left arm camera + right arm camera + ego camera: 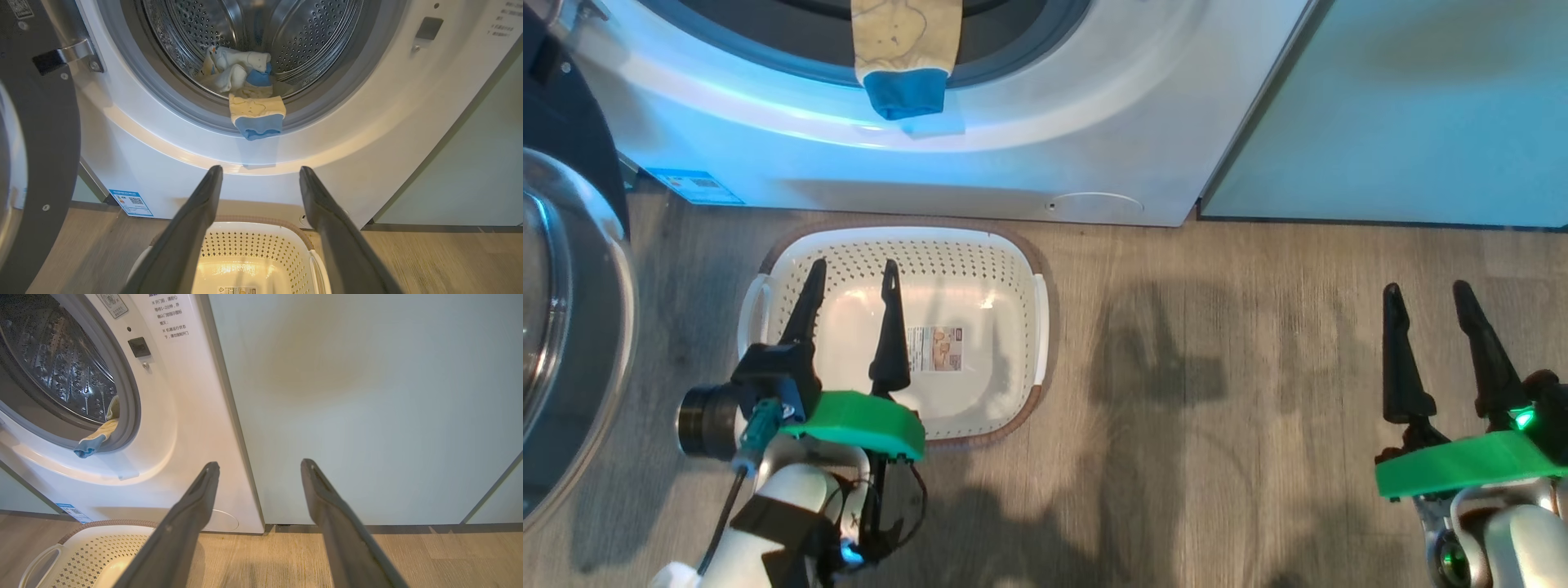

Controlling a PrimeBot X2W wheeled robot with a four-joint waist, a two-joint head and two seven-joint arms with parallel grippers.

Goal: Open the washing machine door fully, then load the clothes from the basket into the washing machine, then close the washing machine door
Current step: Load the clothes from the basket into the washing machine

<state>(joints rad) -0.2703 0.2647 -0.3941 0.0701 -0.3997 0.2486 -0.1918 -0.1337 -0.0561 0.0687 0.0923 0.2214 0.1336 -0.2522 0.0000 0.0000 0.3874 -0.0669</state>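
left gripper [855, 265]: fingers apart, holding nothing, above the basket [898, 238] | right gripper [1427, 287]: fingers apart, holding nothing, over the floor [1217, 457] | basket: on the floor, just before the washing machine [1094, 122] | washing machine door [572, 327]: swung open at left | clothes [239, 71]: in the drum, one yellow-and-blue garment [903, 57] draped over the gasket

I have two pincers, a left pincer [260, 173] and a right pincer [259, 465], with two fingers each. Ahead of the left pincer is one washing machine [367, 122], left of that pincer one door [45, 134], and beneath it one basket [253, 245]. One garment [256, 112] drapes the drum's lip. I cannot count the clothes [233, 67] behind it.
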